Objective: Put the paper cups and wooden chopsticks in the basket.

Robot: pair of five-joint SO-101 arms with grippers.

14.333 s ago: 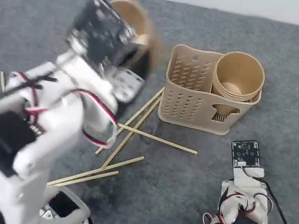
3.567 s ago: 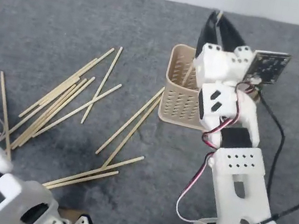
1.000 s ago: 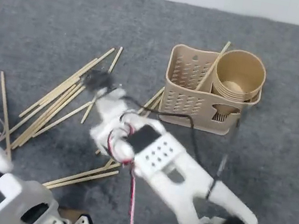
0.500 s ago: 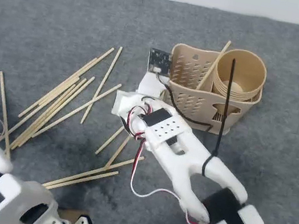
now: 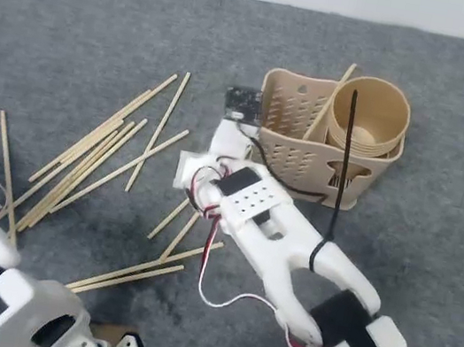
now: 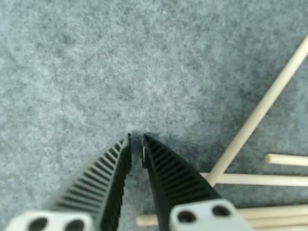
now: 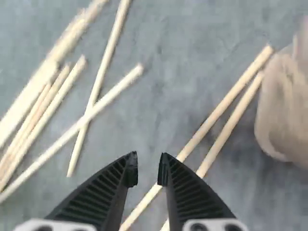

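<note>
Left pincer (image 6: 136, 140): black ribbed tips nearly pressed together, empty, parked over grey carpet (image 6: 72, 57). Pale wooden chopsticks (image 5: 91, 158): loose heap, uncollected. Right pincer (image 7: 147, 166): slightly spread, empty, above chopstick pair (image 7: 226, 103), apparently for pickup. Beige perforated plastic basket (image 5: 284, 160): holds stacked tan paper cups (image 5: 372, 117).

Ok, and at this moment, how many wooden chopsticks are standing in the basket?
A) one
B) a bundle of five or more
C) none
A: a single chopstick leans in the slotted compartment of the basket, next to the stacked paper cups, while the other chopsticks lie on the grey carpet.
</note>
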